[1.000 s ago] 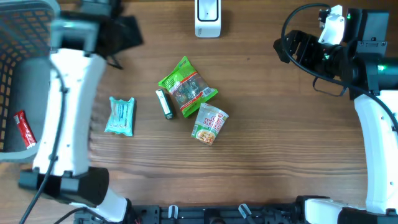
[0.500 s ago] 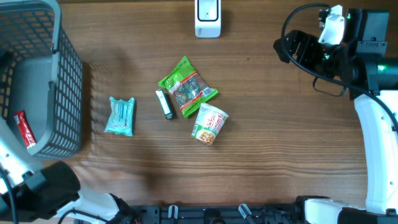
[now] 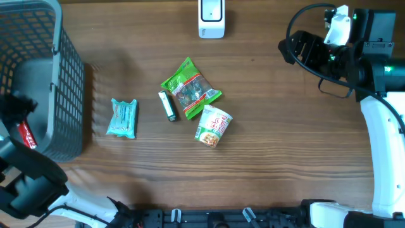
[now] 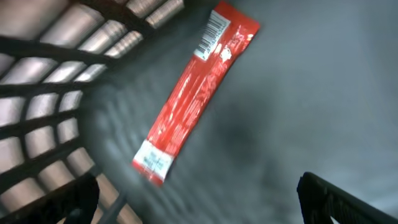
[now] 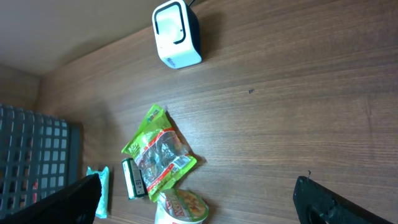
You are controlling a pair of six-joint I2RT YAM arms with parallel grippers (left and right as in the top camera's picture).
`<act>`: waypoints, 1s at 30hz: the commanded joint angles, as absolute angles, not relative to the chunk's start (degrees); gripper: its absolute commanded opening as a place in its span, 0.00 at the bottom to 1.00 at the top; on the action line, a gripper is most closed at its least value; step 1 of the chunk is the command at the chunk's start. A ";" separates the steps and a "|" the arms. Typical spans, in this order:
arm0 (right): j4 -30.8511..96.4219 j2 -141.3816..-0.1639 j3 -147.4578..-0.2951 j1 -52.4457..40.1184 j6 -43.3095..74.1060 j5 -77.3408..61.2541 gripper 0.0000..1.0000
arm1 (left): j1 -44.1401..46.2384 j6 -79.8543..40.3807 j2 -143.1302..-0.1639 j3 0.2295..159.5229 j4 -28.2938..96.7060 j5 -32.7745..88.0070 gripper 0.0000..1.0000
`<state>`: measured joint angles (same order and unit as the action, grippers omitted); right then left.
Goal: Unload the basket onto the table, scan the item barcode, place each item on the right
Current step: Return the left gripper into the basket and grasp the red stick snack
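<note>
A white barcode scanner [image 3: 211,19] stands at the table's far edge, also seen as the scanner [image 5: 177,34] in the right wrist view. Items lie mid-table: a green snack bag [image 3: 190,88], a small dark green box [image 3: 168,106], a noodle cup [image 3: 214,125] and a teal packet [image 3: 122,118]. A red stick packet [image 4: 193,93] lies on the basket floor, its barcode end up. My left gripper [image 4: 199,205] hangs open above it, holding nothing. My right gripper [image 5: 202,205] is open, high over the table's right side, away from every item.
The dark wire basket [image 3: 60,76] fills the far-left corner; its wall [image 4: 43,106] stands close on the left of the left gripper. The right arm [image 3: 380,126] runs along the right edge. Bare wood lies between the items and the right arm.
The left arm has swung off the basket toward the near-left corner, and its gripper now sits over the basket's inside. The right arm and the items have not moved.
</note>
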<state>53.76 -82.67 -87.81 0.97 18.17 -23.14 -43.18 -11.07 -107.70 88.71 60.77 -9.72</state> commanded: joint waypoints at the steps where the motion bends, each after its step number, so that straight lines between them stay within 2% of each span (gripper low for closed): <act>1: 53.60 -83.07 -88.64 1.15 18.63 -23.86 1.00 | -43.42 -6.24 -107.39 80.42 53.56 -7.53 1.00; 9: 53.60 -83.07 -88.64 1.15 18.63 -23.86 1.00 | -43.66 -3.18 -107.81 71.99 40.25 -6.90 1.00; 21: 53.60 -83.07 -88.64 1.15 18.63 -23.86 1.00 | -47.11 -3.20 -110.85 71.99 38.52 -2.96 1.00; 22: 53.60 -83.07 -88.64 1.15 18.63 -23.86 1.00 | -47.11 -3.20 -110.91 71.99 38.50 -2.09 0.97; 23: 53.60 -83.07 -88.64 1.15 18.63 -23.86 1.00 | -47.11 -3.20 -110.91 71.99 38.28 -1.06 0.90; 24: 53.60 -83.07 -88.64 1.15 18.65 -23.86 1.00 | -47.11 -3.20 -110.89 72.01 38.09 -0.27 0.77; 25: 53.60 -83.07 -88.64 1.15 18.63 -23.86 1.00 | -47.11 -3.20 -110.89 72.01 38.09 0.58 0.68; 27: 53.60 -83.07 -88.64 1.15 18.63 -23.86 1.00 | -47.11 -3.20 -110.89 72.01 38.09 2.02 0.40; 29: 53.60 -83.07 -88.64 1.15 18.63 -23.86 0.99 | -47.09 -3.27 -110.78 72.01 38.09 2.81 0.06; 30: 53.60 -83.07 -88.64 1.15 18.65 -23.86 1.00 | -47.09 -3.27 -110.69 72.05 38.09 3.20 0.04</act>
